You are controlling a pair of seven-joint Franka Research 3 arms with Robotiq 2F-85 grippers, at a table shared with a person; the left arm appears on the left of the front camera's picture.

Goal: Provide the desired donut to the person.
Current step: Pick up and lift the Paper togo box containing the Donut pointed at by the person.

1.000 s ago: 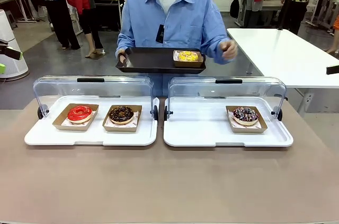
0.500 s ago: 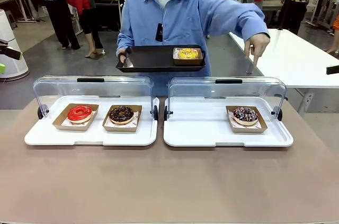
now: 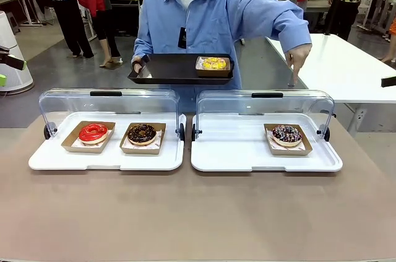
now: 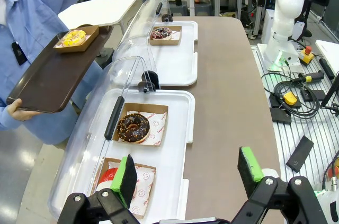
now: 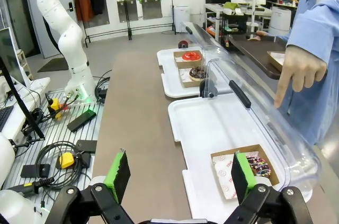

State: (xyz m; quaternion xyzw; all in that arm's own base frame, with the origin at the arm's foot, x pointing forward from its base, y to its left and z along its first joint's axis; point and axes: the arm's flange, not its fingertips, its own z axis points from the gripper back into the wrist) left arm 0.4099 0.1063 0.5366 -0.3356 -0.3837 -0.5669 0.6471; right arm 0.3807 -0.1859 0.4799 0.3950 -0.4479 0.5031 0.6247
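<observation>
The person [image 3: 204,20] in a light blue shirt stands across the table, one hand holding a black tray [image 3: 167,70] that carries a yellow donut [image 3: 214,64]. The other hand [image 3: 298,59] points a finger down over the right case, where a sprinkled chocolate donut [image 3: 286,134] lies in a cardboard boat. In the left case sit a red donut [image 3: 93,132] and a chocolate donut [image 3: 142,133]. My left gripper [image 4: 187,170] hangs open above the left case's near end. My right gripper [image 5: 180,173] is open beside the right case, and the sprinkled donut [image 5: 258,166] lies just past one pad.
Both white display cases [image 3: 111,160] [image 3: 247,157] have their clear lids [image 3: 266,104] raised toward the person. A white table [image 3: 334,64] stands at the back right, with bystanders behind. Bare brown tabletop [image 3: 198,212] lies in front of the cases.
The person's free hand has stretched out to point down over the right case. The tray has shifted slightly to the left.
</observation>
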